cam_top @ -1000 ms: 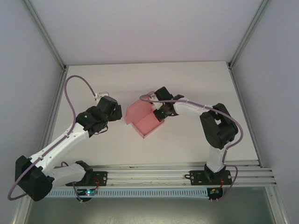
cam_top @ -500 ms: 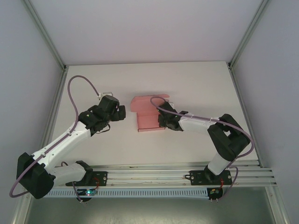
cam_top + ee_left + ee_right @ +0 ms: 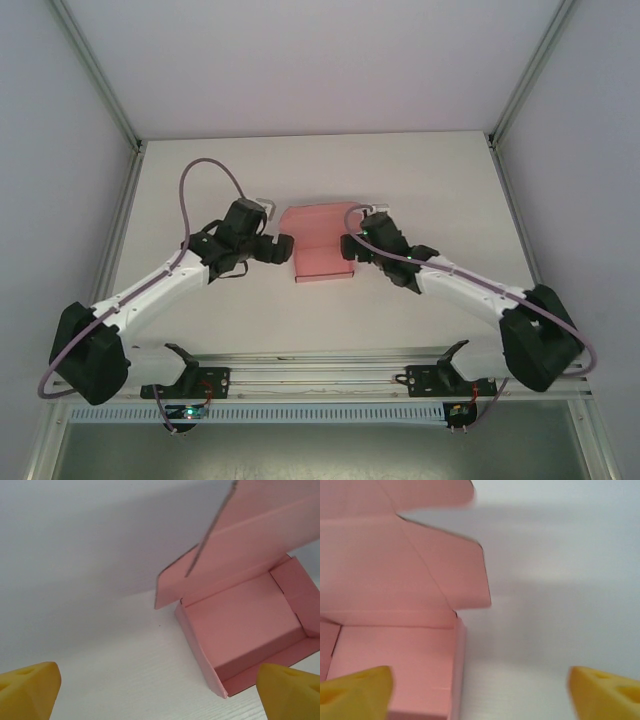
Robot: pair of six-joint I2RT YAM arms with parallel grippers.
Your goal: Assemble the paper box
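- One pink thin-card paper box (image 3: 322, 262), open at the top.
- Two white-and-black robot arms (image 3: 150, 295), each with one gripper: left gripper (image 3: 285, 248), right gripper (image 3: 352, 247).
- Two yellow fingertips (image 3: 27, 690) per wrist view.
- Two purple cables (image 3: 208, 162).
- One white table (image 3: 430, 190).

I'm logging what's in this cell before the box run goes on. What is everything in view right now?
paper box: one, pink, middle of the table, tray formed, lid open on the far side.
table: one, white, under the box and both arms.
rails: silver, along the table's near edge.
cables: two, purple, one looping along each arm.
left gripper: one, black with yellow fingertips, open, at the box's left side.
right gripper: one, black with yellow fingertips, open, at the box's right side.
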